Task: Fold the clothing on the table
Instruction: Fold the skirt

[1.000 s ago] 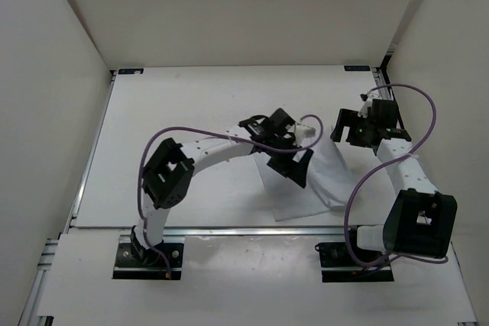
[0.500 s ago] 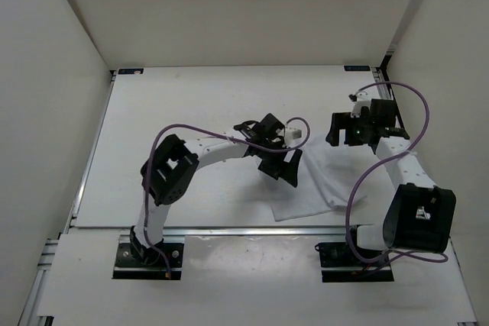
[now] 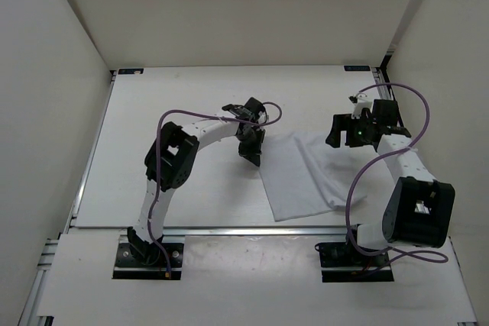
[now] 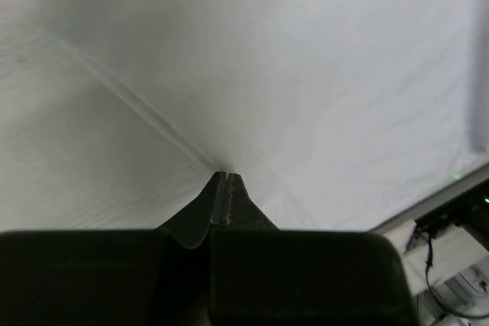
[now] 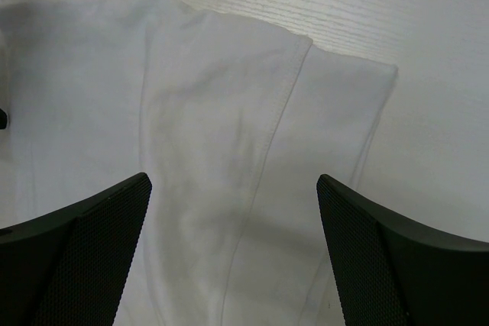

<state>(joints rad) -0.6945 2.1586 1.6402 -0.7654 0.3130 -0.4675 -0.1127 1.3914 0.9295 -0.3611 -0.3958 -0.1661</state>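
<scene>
Left hand (image 3: 250, 152) is pressed together, pinching the white clothing (image 3: 302, 177) at its left edge on the counter (image 3: 168, 104); right hand (image 3: 341, 129) hangs spread above the clothing's far right edge.

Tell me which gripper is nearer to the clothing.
Left. The left gripper pinches the far left edge of the clothing, jaws shut; the right gripper hovers open above its far right end.

clothing (image 3: 302, 181) — plain white | table (image 3: 168, 89) — off-white matte | 2 arm cables (image 3: 188, 111) purple
</scene>
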